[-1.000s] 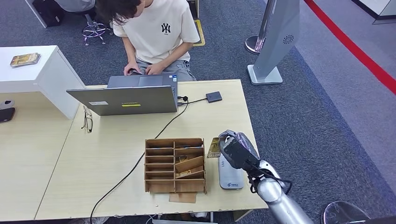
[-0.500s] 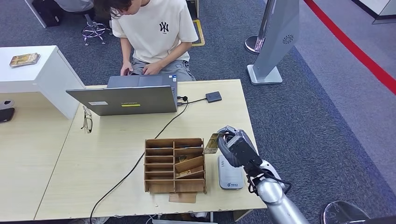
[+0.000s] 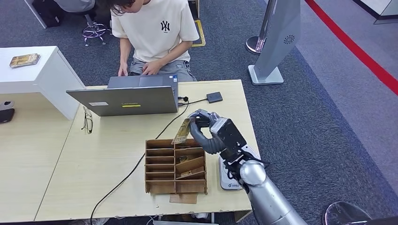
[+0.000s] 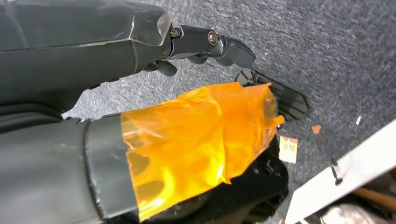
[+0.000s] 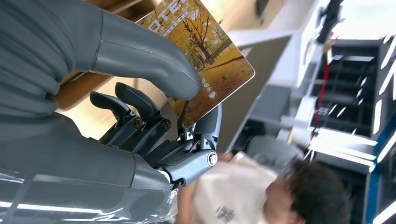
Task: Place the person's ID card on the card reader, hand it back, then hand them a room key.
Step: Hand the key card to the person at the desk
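The right hand (image 3: 206, 133) had swung from the card reader (image 3: 232, 174) at the worktop's right edge toward the person (image 3: 155, 35), fingers pinching the card (image 3: 182, 131) above the wooden organiser (image 3: 176, 165); extending further with the card's free end leading seemed wise.

A: How many laptops are on the table?
B: One laptop (image 3: 123, 97).
A: And wooden boxes with little shelves?
B: One wooden box (image 3: 175, 165).
A: How many cards is the robot holding?
B: One card (image 3: 182, 131).
A: People?
B: One person (image 3: 152, 35). There is also one pair of glasses (image 3: 88, 120).
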Motion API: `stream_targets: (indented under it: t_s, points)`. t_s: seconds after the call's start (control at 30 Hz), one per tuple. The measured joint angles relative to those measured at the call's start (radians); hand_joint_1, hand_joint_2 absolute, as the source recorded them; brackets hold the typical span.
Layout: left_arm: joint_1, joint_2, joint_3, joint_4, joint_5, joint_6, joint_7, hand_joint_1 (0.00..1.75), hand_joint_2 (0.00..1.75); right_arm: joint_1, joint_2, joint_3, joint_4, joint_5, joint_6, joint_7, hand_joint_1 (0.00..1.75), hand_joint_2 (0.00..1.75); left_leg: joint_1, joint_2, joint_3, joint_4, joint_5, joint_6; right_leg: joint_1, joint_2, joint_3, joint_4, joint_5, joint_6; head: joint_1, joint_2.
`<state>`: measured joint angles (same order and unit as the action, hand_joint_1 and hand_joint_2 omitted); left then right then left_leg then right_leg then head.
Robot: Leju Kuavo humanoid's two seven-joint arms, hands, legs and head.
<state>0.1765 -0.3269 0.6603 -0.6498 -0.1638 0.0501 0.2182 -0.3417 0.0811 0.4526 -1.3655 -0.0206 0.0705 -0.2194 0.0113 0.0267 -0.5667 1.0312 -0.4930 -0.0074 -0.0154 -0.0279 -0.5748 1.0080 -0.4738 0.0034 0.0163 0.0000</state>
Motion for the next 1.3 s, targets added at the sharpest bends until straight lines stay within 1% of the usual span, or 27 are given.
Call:
stream_targets:
  t_s: [0.17,0.37,0.5,0.6,0.8,0.93,1.13,1.3]
  points:
    - [-0.005,0.0,0.013,0.038,-0.029,0.013,-0.018,0.0,0.0,-0.095,0.048,0.024,0.076,-0.052,0.011,0.015,1.75,1.75,0.0,0.001,0.0,0.0,0.0,0.0,0.0,0.001,0.0,0.0,0.0,0.0,0.0,0.0]
    - [-0.009,-0.001,0.043,0.055,-0.097,-0.003,-0.012,0.0,0.0,-0.211,0.109,0.026,0.217,-0.098,-0.035,0.016,1.75,1.75,0.0,0.001,0.001,0.0,0.0,0.0,0.0,0.001,-0.001,0.001,0.0,-0.001,0.0,0.0]
    - [-0.016,-0.001,0.067,0.068,-0.133,-0.011,-0.012,0.0,0.0,-0.272,0.138,0.023,0.307,-0.102,-0.06,0.008,1.75,1.75,0.0,0.001,0.0,0.0,0.001,0.0,0.0,0.001,-0.001,0.001,0.001,-0.001,0.0,0.0]
    - [-0.024,-0.001,0.084,0.076,-0.157,-0.018,-0.012,0.0,0.0,-0.313,0.155,0.021,0.359,-0.098,-0.076,0.02,1.75,1.75,0.0,0.001,0.0,0.0,0.001,0.0,0.0,0.001,-0.001,0.001,0.001,-0.001,0.0,0.0]
    - [-0.046,0.0,0.124,0.097,-0.201,-0.025,-0.012,0.0,0.0,-0.388,0.171,0.008,0.464,-0.095,-0.098,0.019,1.75,1.75,0.0,0.001,0.0,0.0,0.001,0.0,0.0,0.001,-0.001,0.001,0.001,-0.001,0.0,0.0]
    - [-0.056,0.001,0.142,0.106,-0.225,-0.033,-0.012,0.0,0.0,-0.426,0.178,-0.007,0.513,-0.082,-0.134,0.038,1.75,1.75,0.0,0.001,0.0,0.0,0.001,0.0,0.0,0.001,-0.001,0.001,0.001,-0.001,0.0,0.0]
    - [-0.079,0.007,0.172,0.13,-0.267,-0.041,-0.029,0.0,0.0,-0.502,0.186,-0.059,0.604,-0.099,-0.181,0.041,1.75,1.75,0.0,0.001,0.0,0.0,0.001,0.0,0.0,0.001,-0.001,0.001,0.001,-0.001,0.0,0.0]
    - [-0.095,0.01,0.194,0.157,-0.292,-0.041,-0.044,0.0,0.0,-0.535,0.192,-0.104,0.679,-0.108,-0.213,0.038,1.75,1.75,0.0,0.001,0.0,0.0,0.001,0.0,0.0,0.001,-0.001,0.001,0.001,-0.001,0.0,0.0]
